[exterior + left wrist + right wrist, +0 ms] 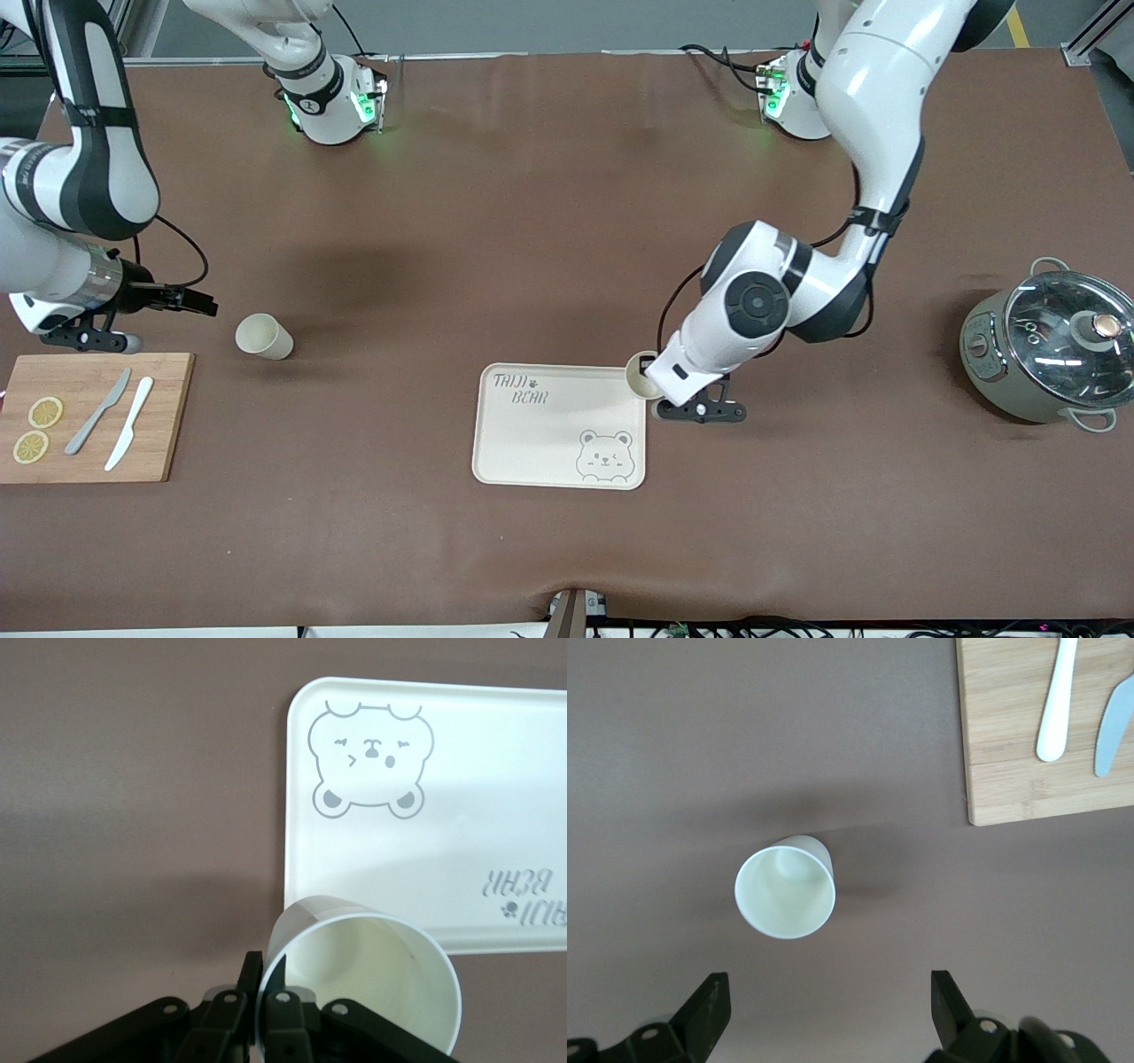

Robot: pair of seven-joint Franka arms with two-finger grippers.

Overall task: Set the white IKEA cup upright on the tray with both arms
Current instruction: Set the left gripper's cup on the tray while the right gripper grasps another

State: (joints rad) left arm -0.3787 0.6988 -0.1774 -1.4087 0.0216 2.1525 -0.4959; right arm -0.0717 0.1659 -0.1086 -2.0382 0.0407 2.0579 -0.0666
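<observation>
The cream tray (560,425) with the bear drawing lies mid-table; it also shows in the left wrist view (496,859). My left gripper (654,383) (266,979) is shut on the rim of a white cup (640,374) (363,983), one finger inside and one outside. It holds the cup over the tray's corner toward the left arm's end. A second white cup (263,336) (785,888) appears to stand mouth up on the bare table. My right gripper (199,303) (828,1005) is open and empty, just beside that cup toward the right arm's end.
A wooden cutting board (89,416) (1028,744) with two knives and lemon slices lies at the right arm's end, nearer the front camera than the second cup. A grey pot (1054,354) with a glass lid stands at the left arm's end.
</observation>
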